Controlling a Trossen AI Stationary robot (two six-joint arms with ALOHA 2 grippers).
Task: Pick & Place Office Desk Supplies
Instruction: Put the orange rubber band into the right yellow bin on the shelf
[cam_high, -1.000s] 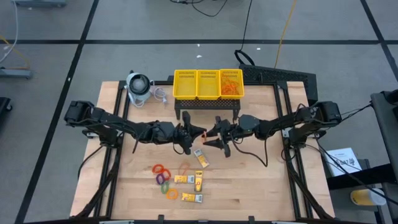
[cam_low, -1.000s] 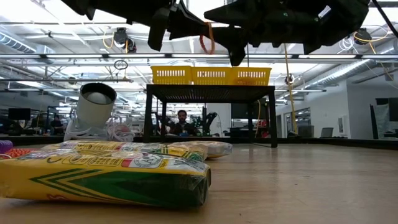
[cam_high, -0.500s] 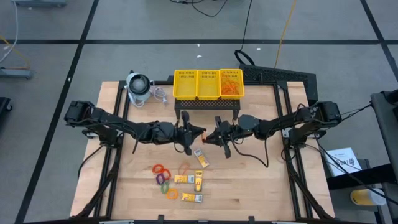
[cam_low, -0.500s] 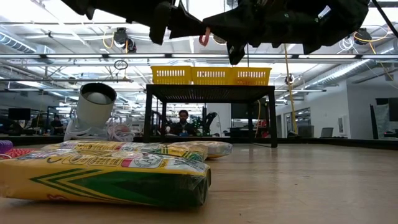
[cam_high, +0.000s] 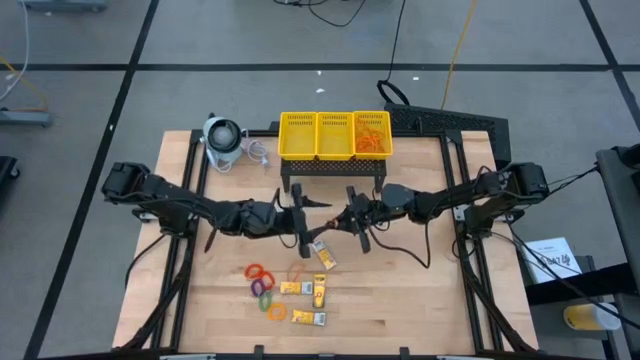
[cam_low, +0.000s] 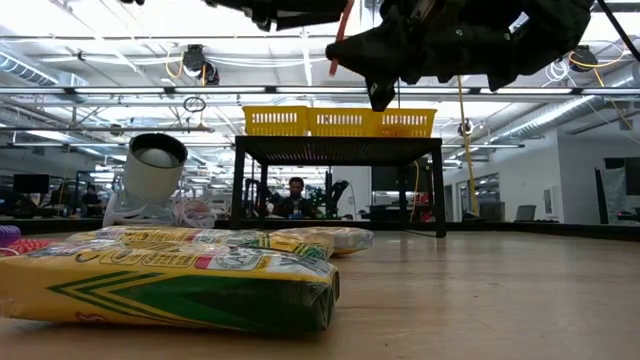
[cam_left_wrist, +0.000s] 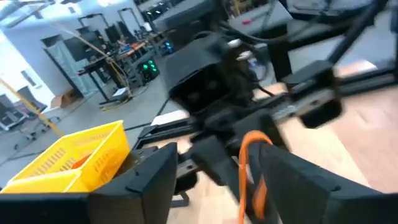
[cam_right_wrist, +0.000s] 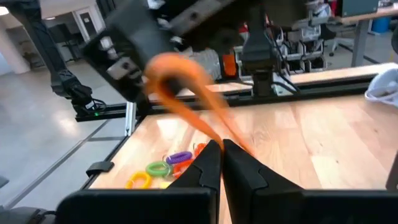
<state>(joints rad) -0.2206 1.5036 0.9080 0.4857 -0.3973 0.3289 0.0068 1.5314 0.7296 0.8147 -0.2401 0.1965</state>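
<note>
Rubber band now in right gripper

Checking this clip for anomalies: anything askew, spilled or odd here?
Nothing spilled or damaged. The one unusual sight: an orange rubber band hangs in mid-air between both arms, pinched by the shut right gripper, the left gripper open beside it.

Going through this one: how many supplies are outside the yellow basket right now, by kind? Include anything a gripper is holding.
Yellow-orange packets: 4
Coloured rings: 5 (two red, purple, green, orange)
Orange rubber bands: 2 (one lying on the table, one pinched in the right gripper)
Total: 11
</note>
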